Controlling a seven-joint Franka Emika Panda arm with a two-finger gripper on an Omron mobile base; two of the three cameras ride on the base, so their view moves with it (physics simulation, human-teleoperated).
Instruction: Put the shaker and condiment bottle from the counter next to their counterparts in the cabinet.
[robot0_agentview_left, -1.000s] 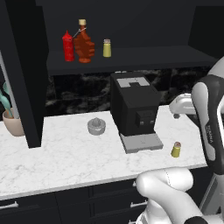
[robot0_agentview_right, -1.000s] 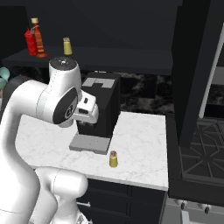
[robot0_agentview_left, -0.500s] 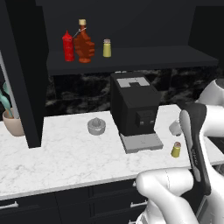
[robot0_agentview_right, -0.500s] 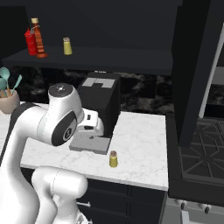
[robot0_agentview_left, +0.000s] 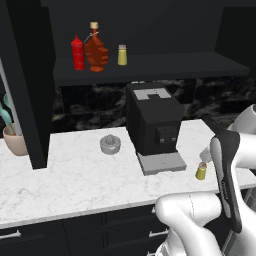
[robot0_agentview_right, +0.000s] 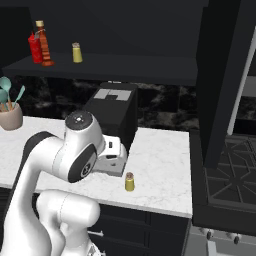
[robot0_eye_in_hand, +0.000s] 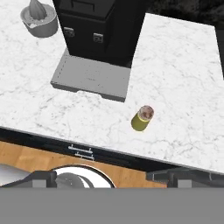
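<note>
We find the bottle (robot0_agentview_left: 95, 50) already shelved in the cabinet (robot0_agentview_left: 150, 67); the shaker (robot0_eye_in_hand: 142, 117) stands on the counter (robot0_eye_in_hand: 183, 78). Gripper (robot0_agentview_left: 207, 154) spread wide above it, empty; next, descend and pinch.

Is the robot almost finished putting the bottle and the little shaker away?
About halfway. The condiment bottle already stands on the cabinet shelf beside the red squeeze bottle. The shaker is still on the counter, below the open gripper. Picking it up and shelving it remains.
</note>
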